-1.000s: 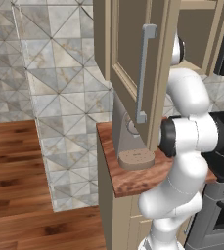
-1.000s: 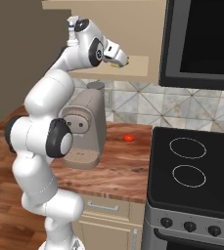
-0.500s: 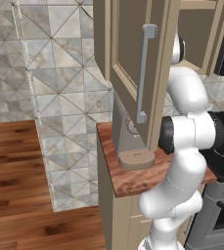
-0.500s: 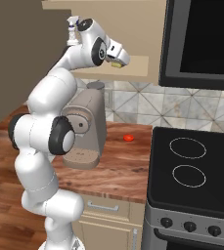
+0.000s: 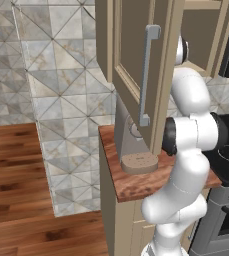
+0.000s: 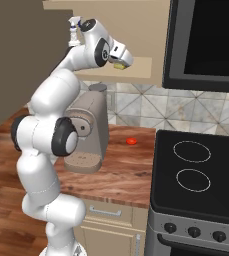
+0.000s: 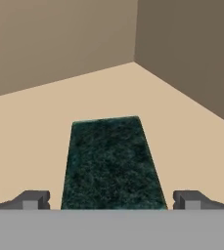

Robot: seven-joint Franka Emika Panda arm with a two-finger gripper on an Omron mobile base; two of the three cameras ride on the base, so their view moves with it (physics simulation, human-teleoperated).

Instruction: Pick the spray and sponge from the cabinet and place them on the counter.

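Observation:
The sponge (image 7: 111,163), dark green on top, lies flat on the cabinet shelf (image 7: 182,127). My gripper (image 7: 111,201) is open, one fingertip on each side of the sponge's near end with a gap on both sides. In the right base view my gripper (image 6: 120,62) reaches into the cabinet (image 6: 142,64) with the sponge's yellow layer (image 6: 119,65) just under the hand. The spray (image 6: 74,31), a small pale bottle, stands on the same shelf behind my arm. The cabinet door (image 5: 131,50) hangs open with its grey bar handle (image 5: 147,75). The counter (image 6: 121,167) lies below.
A big grey coffee machine (image 6: 88,132) stands on the counter under the cabinet. A small red thing (image 6: 131,141) lies near the backsplash. The black stovetop (image 6: 201,170) is to the right, with a dark microwave (image 6: 206,40) above it. The open door juts out over the counter's left end.
The hand has edged a little further into the cabinet toward the sponge. The jaws stay open and the spray has not moved.

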